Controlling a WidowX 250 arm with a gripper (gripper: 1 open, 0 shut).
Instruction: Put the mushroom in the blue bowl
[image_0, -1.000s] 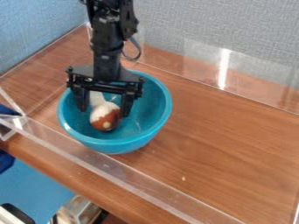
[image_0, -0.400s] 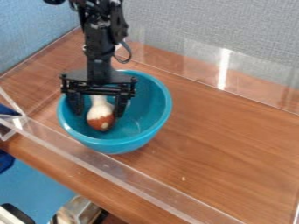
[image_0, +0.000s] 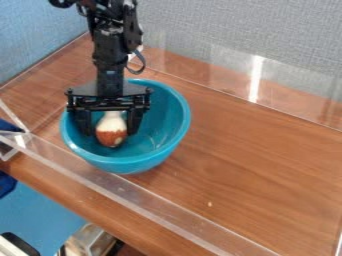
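Since a second ago the black two-finger claw (image_0: 108, 112) has slid toward the left wall of the deep glossy turquoise-blue plastic bowl (image_0: 167, 125) and rolled a bit about its vertical axis; the bowl looks nudged left with it. Your claw is spread wide, pointing straight down, gripping nothing. The small toy mushroom with reddish-brown cap and cream stem (image_0: 111, 130) lies on the bowl floor, directly below the claw and between the two fingers, so placement looks done.

Risks from here, as I judge them:
- Left finger sits close against the bowl's inner wall. Any more sideways travel pushes the bowl along the brown wooden tabletop (image_0: 254, 150) toward the clear acrylic barrier (image_0: 40, 150) on the claw's left.
- If you lift off at an angle, a finger could catch the rim and tip the bowl, spilling the mushroom.
- Closing now would re-grab the mushroom.

Retract straight up, jaws left wide.
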